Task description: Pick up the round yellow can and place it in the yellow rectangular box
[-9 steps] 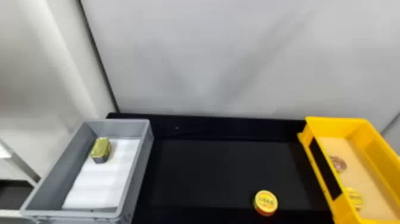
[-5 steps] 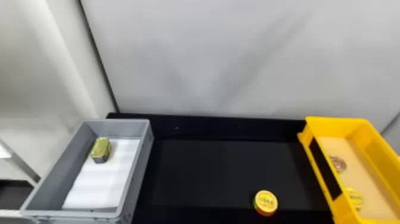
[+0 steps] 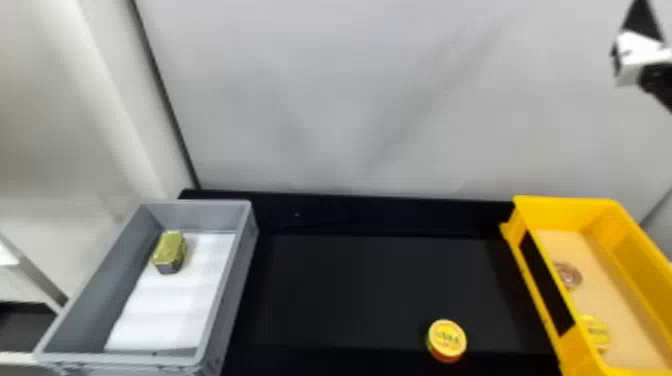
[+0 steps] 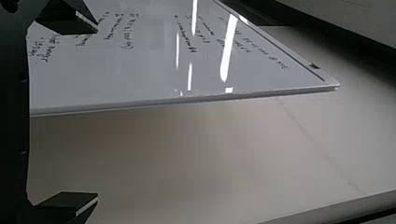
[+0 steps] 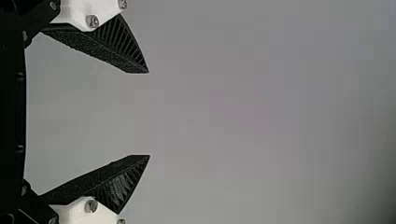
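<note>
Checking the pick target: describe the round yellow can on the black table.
The round yellow can is low and looks closed, its yellow top printed, its lower side red; material unclear. It sits flat, print up, on the black table, left of the yellow rectangular box. Only the table touches it.

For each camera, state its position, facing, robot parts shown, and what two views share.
Head view: on the head, forward and down at the yellow can and yellow box; right arm visible.
Left wrist view: left wrist, facing a whiteboard past the open left gripper.
Right wrist view: right wrist, facing a grey surface past the open right gripper.
Head and right wrist views share that gripper.
</note>
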Action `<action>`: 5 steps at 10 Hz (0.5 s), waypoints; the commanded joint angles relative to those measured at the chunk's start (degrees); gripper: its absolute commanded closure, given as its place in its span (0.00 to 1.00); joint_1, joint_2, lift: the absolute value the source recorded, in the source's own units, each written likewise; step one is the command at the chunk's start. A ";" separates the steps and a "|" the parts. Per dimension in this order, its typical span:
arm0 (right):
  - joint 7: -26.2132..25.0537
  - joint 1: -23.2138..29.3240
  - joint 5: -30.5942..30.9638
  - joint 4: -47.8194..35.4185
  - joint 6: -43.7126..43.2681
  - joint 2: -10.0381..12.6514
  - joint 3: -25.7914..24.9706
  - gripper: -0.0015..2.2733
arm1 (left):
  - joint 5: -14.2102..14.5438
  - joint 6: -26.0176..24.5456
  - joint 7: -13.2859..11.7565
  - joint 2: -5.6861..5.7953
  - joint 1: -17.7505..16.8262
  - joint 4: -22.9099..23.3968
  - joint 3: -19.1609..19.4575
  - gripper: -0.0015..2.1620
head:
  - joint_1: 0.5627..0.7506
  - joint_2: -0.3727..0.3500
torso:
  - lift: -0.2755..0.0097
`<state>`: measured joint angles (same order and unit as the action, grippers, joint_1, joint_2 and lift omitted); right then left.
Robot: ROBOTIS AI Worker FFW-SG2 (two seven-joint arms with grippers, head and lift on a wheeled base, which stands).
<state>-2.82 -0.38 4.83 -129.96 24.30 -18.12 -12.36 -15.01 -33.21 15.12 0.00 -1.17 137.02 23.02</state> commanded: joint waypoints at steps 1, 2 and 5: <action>2.82 1.43 -0.87 1.38 0.41 0.10 3.30 0.07 | 0.07 -0.29 0.01 -0.15 0.03 0.00 0.28 0.01 | 0.70 0.53 | 0.75; 2.99 2.49 -1.05 1.82 0.85 0.19 5.24 0.07 | 0.07 -0.29 0.01 -0.15 0.03 0.00 0.46 0.01 | 0.70 0.53 | 0.75; 4.58 6.53 -2.02 4.10 2.43 0.46 10.51 0.07 | 0.24 -1.08 0.01 -0.15 -0.06 0.00 0.63 0.01 | 0.70 0.53 | 0.75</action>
<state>1.41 4.12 3.27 -126.85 25.96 -17.77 -4.17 -14.82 -33.85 15.12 0.00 -1.21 137.02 23.63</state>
